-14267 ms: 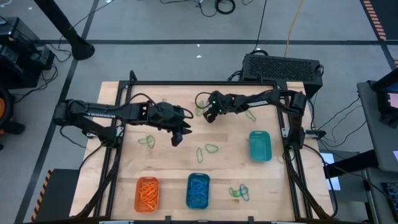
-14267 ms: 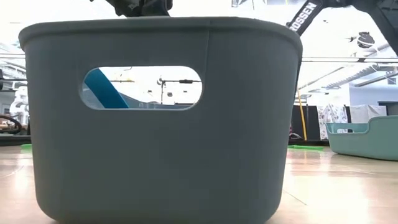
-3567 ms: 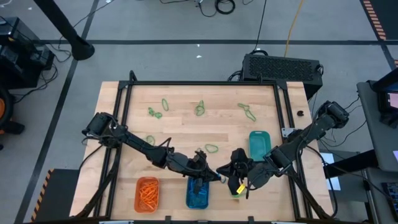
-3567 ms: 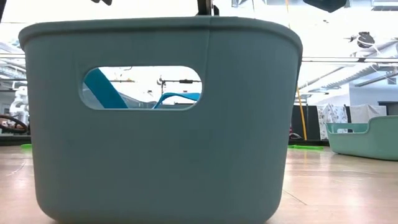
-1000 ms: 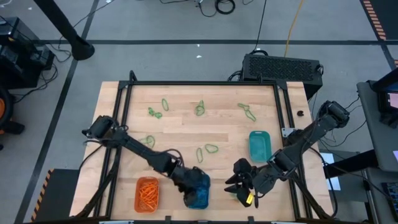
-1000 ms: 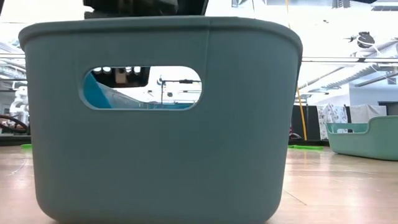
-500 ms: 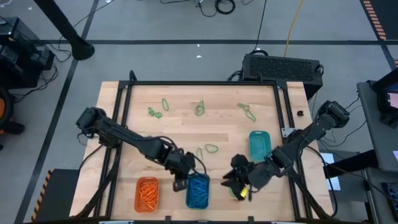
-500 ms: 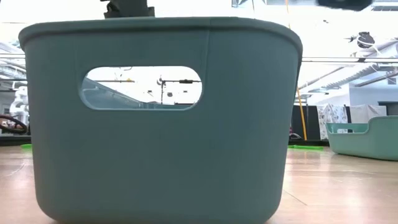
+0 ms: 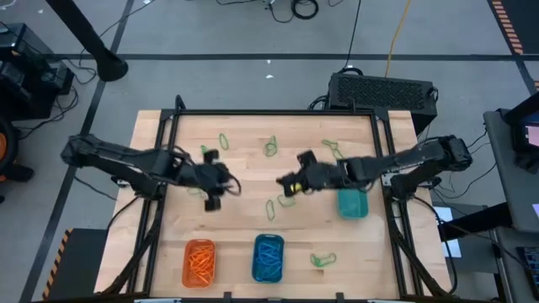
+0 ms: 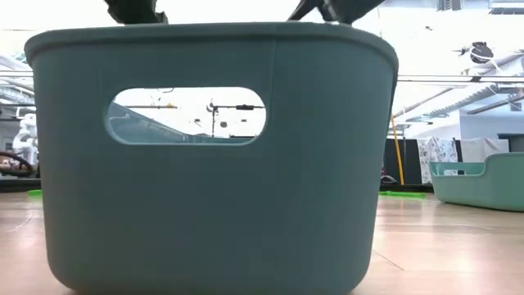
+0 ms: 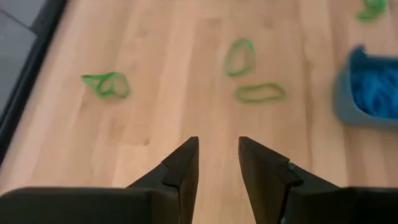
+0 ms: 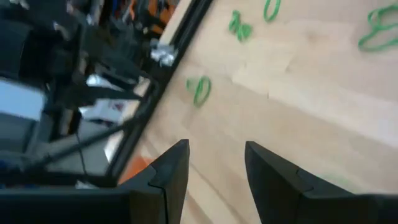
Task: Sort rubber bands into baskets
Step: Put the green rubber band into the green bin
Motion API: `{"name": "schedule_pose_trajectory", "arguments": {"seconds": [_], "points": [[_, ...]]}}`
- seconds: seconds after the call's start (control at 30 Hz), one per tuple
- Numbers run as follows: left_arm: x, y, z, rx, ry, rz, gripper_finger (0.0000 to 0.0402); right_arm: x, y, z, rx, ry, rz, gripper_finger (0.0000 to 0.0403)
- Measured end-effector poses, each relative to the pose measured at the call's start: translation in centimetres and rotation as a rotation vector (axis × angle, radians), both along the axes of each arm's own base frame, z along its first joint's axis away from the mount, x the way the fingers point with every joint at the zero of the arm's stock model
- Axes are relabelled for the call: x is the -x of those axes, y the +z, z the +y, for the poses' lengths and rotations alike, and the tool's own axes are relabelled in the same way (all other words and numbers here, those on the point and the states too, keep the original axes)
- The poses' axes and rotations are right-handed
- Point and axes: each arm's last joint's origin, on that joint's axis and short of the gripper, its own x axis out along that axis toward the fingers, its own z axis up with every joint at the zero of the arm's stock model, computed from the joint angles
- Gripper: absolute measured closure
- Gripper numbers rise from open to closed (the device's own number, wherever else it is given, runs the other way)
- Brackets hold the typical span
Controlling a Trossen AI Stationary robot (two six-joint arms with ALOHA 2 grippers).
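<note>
Green rubber bands lie scattered on the wooden table: two at the middle (image 9: 286,200), (image 9: 270,209), several along the far side (image 9: 223,141), one near the front edge (image 9: 322,259). The orange basket (image 9: 200,261) and the blue basket (image 9: 268,257) stand at the front edge, each with bands of its own colour inside. The teal basket (image 9: 352,204) stands at the right, partly under my right arm. My left gripper (image 9: 210,200) hovers open over the table's left middle. My right gripper (image 9: 286,183) hovers open over the middle. Nothing is between either pair of fingers (image 11: 217,140), (image 12: 217,144).
A black metal frame (image 9: 168,126) runs around the table. A black box (image 9: 381,91) and cables sit behind the far edge. In the low view a basket wall (image 10: 213,180) with a handle slot fills most of the picture; the teal basket (image 10: 479,180) shows at the right.
My left gripper has left the blue basket at the front edge, rising and swinging toward the table's far left while turning. My right gripper has swung from the front right, by the green band there, toward the far side and left to the table's middle.
</note>
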Motion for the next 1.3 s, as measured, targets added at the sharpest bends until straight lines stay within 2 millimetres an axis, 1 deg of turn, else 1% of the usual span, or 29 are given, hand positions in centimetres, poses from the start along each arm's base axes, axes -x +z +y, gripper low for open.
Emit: {"name": "schedule_pose_trajectory", "arguments": {"seconds": [0.07,0.17,0.23,0.3,0.37,0.5,0.63,0.7,0.8,0.9,1.07,1.3], "points": [[1.1,-0.2,1.5,0.036,0.060,-0.060,0.0281,-0.3,0.2,-1.6,-0.017,-0.032,-0.020,0.0255],[2.7,-0.6,3.4,0.069,0.183,-0.094,0.0281,-0.4,0.2,-3.8,-0.038,-0.063,-0.018,0.0255],[3.5,-1.1,4.8,0.089,0.307,-0.058,0.0281,-0.4,0.1,-5.1,-0.041,-0.059,-0.012,0.0255],[4.0,-2.0,6.5,0.117,0.424,0.019,0.0281,-0.4,0.1,-6.3,-0.028,-0.040,-0.006,0.0255],[3.9,-3.4,8.5,0.166,0.498,0.097,0.0281,-0.3,0.1,-7.4,-0.013,-0.021,0.001,0.0255],[3.5,-6.8,12.4,0.304,0.560,0.266,0.0281,-0.1,0.1,-9.0,0.017,0.034,0.010,0.0255],[3.2,-9.7,15.8,0.333,0.683,0.378,0.0281,-0.1,0.1,-9.3,0.058,0.111,0.023,0.0255],[3.1,-10.9,17.1,0.343,0.731,0.409,0.0281,0.0,-0.1,-9.2,0.071,0.148,0.043,0.0255],[2.8,-12.4,18.0,0.378,0.754,0.449,0.0281,0.2,-0.4,-8.9,0.073,0.183,0.080,0.0255],[2.5,-13.3,18.3,0.375,0.761,0.479,0.0281,0.4,-0.8,-8.8,0.076,0.210,0.124,0.0255],[1.9,-14.3,18.8,0.351,0.771,0.472,0.0281,0.7,-1.1,-8.7,0.075,0.220,0.175,0.0255],[1.5,-15.6,19.1,0.358,0.770,0.512,0.0281,0.5,-1.0,-8.0,0.079,0.233,0.153,0.0255]]}}
